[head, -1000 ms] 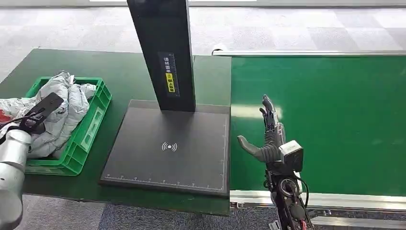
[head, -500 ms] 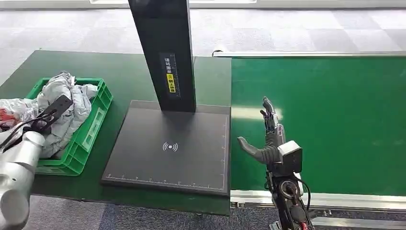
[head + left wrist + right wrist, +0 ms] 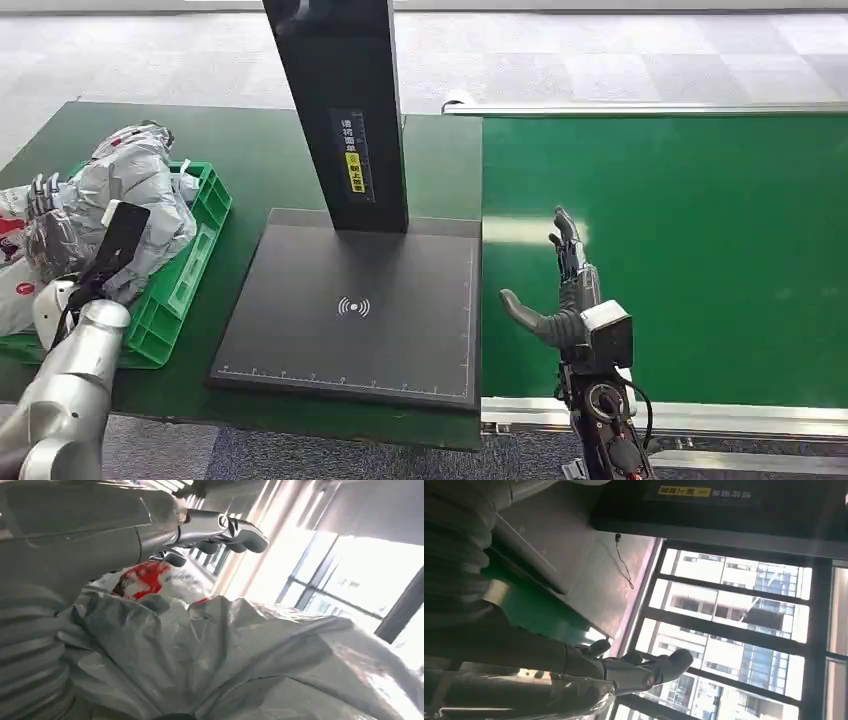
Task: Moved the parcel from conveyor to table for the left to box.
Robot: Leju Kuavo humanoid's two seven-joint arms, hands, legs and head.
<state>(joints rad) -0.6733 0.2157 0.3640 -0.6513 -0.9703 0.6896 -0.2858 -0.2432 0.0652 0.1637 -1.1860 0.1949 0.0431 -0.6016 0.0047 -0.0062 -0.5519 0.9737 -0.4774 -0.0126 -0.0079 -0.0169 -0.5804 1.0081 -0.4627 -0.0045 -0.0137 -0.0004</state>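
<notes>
The grey parcel (image 3: 135, 205) now sits higher than a moment ago, bunched up over the green crate (image 3: 190, 265) at the left end of the bench (image 3: 250, 150) rather than lying flat in it. My left robot hand (image 3: 45, 205) has come up against its near side, fingers open against the plastic film, so I judge I am not gripping it. That suggests the boxing step is under way. My right robot hand (image 3: 560, 295) hovers open and empty over the green conveyor (image 3: 700, 250), beside the black scanner plate (image 3: 350, 310).

parcel (image 3: 135, 195) in crate (image 3: 190, 270), scanner base (image 3: 350, 305) right of it
</notes>
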